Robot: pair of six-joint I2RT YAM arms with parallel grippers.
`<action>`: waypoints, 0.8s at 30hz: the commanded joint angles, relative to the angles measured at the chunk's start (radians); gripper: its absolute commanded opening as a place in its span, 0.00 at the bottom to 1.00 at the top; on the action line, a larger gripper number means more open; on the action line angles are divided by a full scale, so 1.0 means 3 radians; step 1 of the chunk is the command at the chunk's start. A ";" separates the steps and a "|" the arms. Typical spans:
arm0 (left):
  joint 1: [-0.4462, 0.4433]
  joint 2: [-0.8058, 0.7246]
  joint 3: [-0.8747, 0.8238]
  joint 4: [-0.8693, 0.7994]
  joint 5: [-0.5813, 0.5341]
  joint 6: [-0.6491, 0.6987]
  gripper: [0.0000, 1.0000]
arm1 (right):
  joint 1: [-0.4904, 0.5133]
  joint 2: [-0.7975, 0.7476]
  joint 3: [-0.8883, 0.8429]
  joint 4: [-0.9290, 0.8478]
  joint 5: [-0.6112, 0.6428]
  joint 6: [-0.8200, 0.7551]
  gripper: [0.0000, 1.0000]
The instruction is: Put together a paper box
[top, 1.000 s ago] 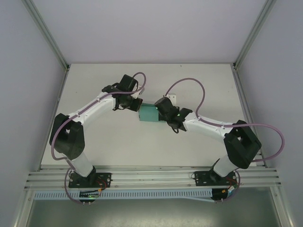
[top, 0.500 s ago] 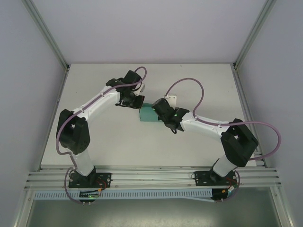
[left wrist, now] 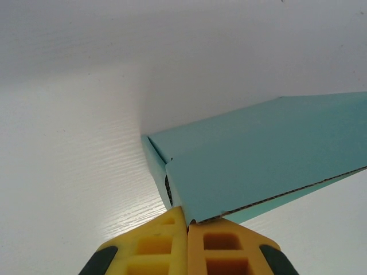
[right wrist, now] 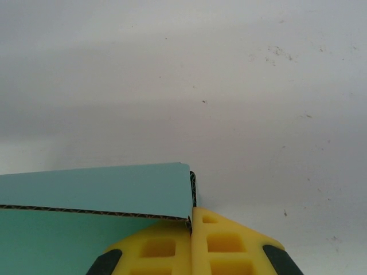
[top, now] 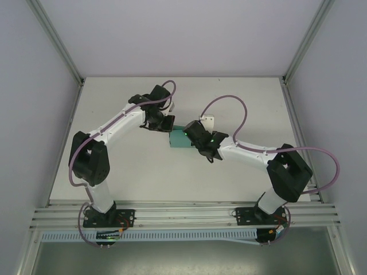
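While both arms reach in toward mid-table, the box (top: pixel 178 140) is up off the table (top: pixel 137 172) between my two grippers, teal card, flat panel up. Left gripper (left wrist: pixel 187 228): yellow pads pressed together, tips touching a corner at the box's left end. Right gripper (right wrist: pixel 192 220): pads together too, tips against the cut card edge at the right end. Can't tell whether either one has card pinched in the seam or just butts against it.
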 commanded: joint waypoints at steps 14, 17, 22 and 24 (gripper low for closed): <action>-0.0019 0.0275 -0.0209 -0.0358 0.0399 -0.0073 0.00 | 0.0069 0.0288 -0.0157 -0.0534 -0.0277 0.0119 0.00; -0.0005 0.0354 0.0122 -0.0569 0.0389 -0.0018 0.00 | 0.0067 0.0284 -0.0172 -0.0509 -0.0281 0.0129 0.00; 0.0022 0.0469 0.0456 -0.0799 0.0308 -0.0001 0.00 | 0.0059 0.0239 -0.0193 -0.0497 -0.0273 0.0119 0.00; 0.0052 0.0458 0.0468 -0.0788 0.0372 -0.0014 0.00 | 0.0055 0.0229 -0.0190 -0.0493 -0.0280 0.0109 0.00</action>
